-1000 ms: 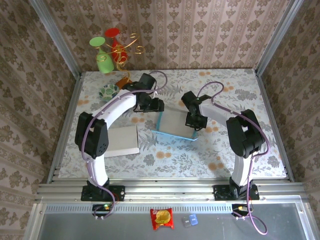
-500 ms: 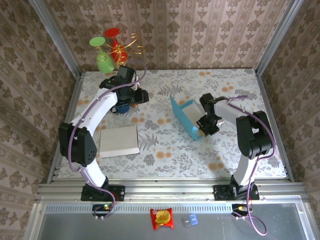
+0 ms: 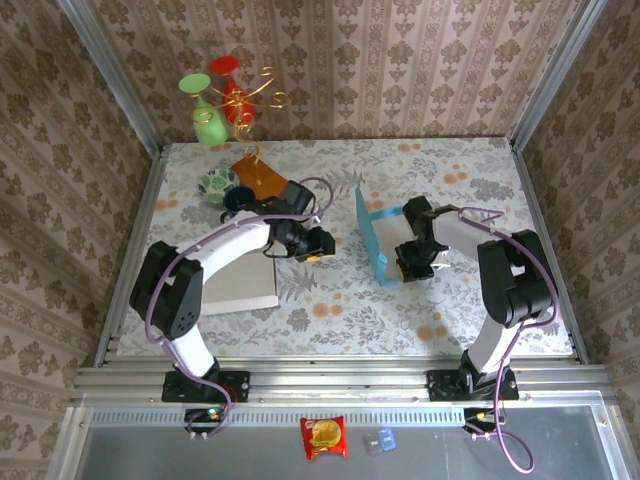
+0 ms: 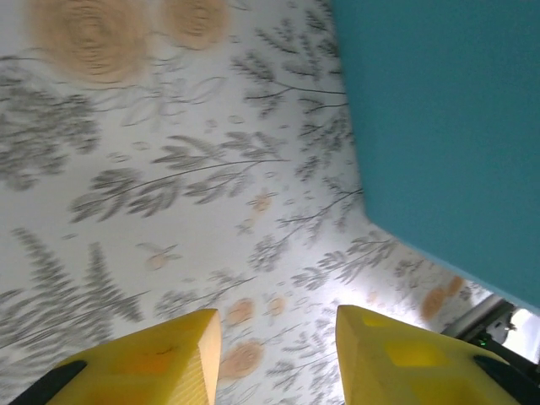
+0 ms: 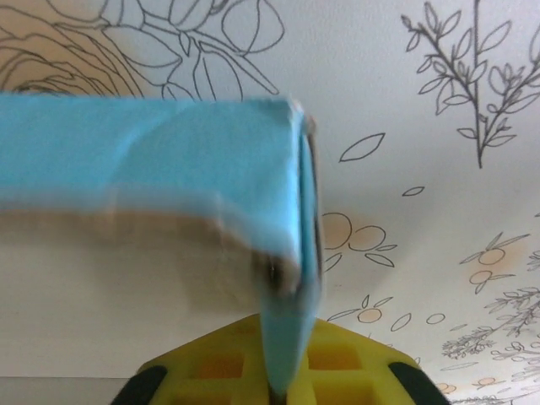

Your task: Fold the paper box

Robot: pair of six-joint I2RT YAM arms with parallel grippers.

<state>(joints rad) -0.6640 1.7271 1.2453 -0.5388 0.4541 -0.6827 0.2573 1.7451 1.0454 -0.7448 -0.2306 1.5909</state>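
Observation:
The blue paper box [image 3: 373, 236] lies in the middle of the table, its open white inside facing up and its lid standing at the left. My right gripper [image 3: 412, 262] is at the box's near right corner. In the right wrist view the gripper [image 5: 287, 375] is shut on a thin blue wall of the box [image 5: 169, 160], which runs down between the yellow jaws. My left gripper [image 3: 318, 244] hovers just left of the box, apart from it. In the left wrist view it [image 4: 278, 342] is open with only tablecloth between its yellow fingers [image 4: 169, 350], and the box's teal outer face [image 4: 439, 126] is at upper right.
A white flat sheet [image 3: 240, 282] lies left of centre under the left arm. A blue cup [image 3: 237, 198], an orange piece [image 3: 258, 178] and a green plate [image 3: 215, 183] sit at the back left, with vases [image 3: 212, 118] behind them. Metal rails edge the table.
The left gripper swung from the back left by the cup to just beside the box and narrowed slightly. The box turned in the right gripper's hold, its far end swinging right.

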